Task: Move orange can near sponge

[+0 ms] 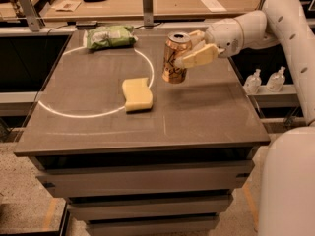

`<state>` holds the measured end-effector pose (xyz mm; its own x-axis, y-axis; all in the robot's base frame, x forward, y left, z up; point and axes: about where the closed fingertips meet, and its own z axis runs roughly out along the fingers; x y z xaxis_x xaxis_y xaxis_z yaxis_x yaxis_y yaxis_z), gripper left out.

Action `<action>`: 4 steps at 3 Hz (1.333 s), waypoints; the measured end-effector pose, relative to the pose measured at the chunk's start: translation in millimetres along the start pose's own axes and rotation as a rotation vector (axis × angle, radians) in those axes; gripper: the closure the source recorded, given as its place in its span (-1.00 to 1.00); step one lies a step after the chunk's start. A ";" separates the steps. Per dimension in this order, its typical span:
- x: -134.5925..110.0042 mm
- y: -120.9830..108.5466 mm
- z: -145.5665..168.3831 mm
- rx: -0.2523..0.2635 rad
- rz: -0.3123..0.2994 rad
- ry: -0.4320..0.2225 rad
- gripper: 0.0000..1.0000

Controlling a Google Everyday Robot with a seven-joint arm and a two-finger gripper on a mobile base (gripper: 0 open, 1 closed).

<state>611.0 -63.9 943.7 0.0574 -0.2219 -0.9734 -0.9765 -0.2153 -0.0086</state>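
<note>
The orange can is a copper-orange drink can with a silver top and dark script. It hangs tilted a little above the table, held from its right side by my gripper, whose cream fingers are shut on it. The sponge is a pale yellow foam block with wavy sides, lying flat on the table to the lower left of the can, about one can-width away. My white arm reaches in from the upper right.
A green crinkly snack bag lies at the table's back left. A white circle is marked on the grey tabletop. Two small bottles stand on a shelf to the right. A wooden bench runs behind.
</note>
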 end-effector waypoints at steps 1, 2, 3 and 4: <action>-14.8 1.4 5.6 -0.026 -0.017 -0.020 1.00; -9.2 -4.3 19.1 -0.058 0.002 -0.026 1.00; 7.2 -12.2 27.9 -0.063 0.031 -0.014 1.00; 20.5 -17.2 31.0 -0.049 0.049 -0.002 1.00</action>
<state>622.5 -35.3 916.8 0.0093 -0.2312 -0.9729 -0.9669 -0.2502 0.0502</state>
